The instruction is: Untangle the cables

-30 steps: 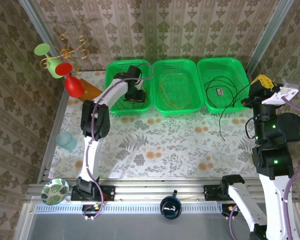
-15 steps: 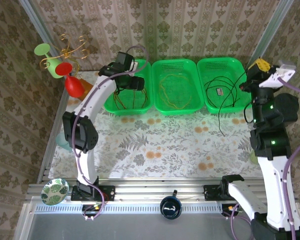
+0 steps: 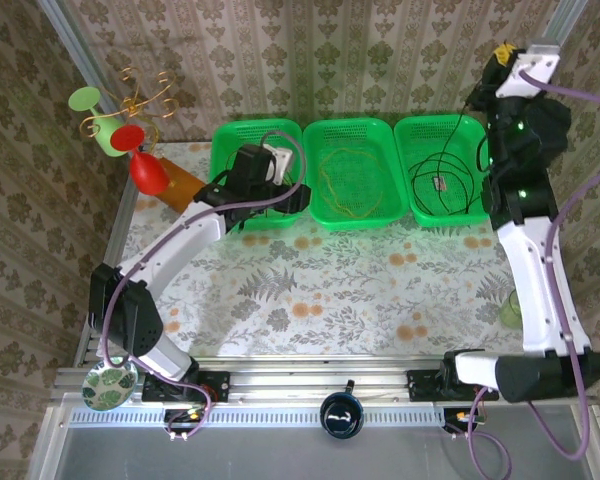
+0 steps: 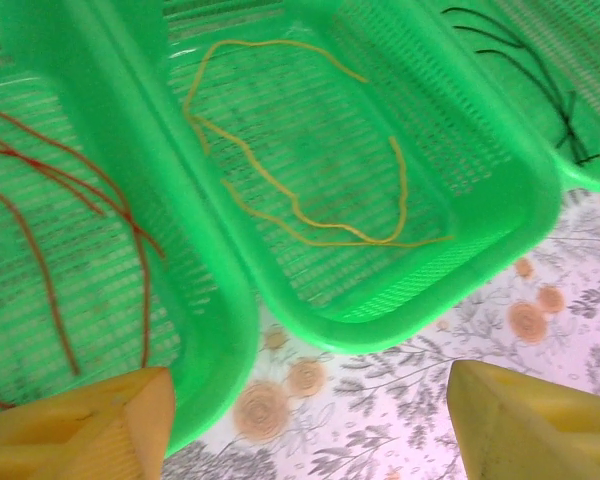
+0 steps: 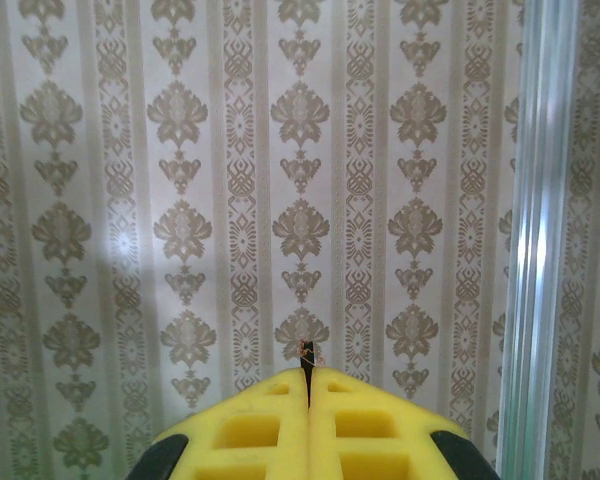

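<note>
Looks nearly sorted. Red cable (image 4: 144, 300) lies in the left basket (image 4: 195, 230) just ahead of the L pincer (image 4: 310, 430). Yellow cable (image 4: 403, 190) sits alone in the middle basket (image 4: 380, 325) ahead-right, crossing over itself. L pincer gapes wide with nothing btwn its pads, well above the bench (image 4: 540, 290). R pincer (image 5: 308, 378) is raised high, clamped tight on a thin dark strand. Black cable (image 4: 568, 125) trails below it into the right basket (image 3: 450, 125). Prob. left: drop that end in.

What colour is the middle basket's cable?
Yellow cable, best seen in the left wrist view.
</note>
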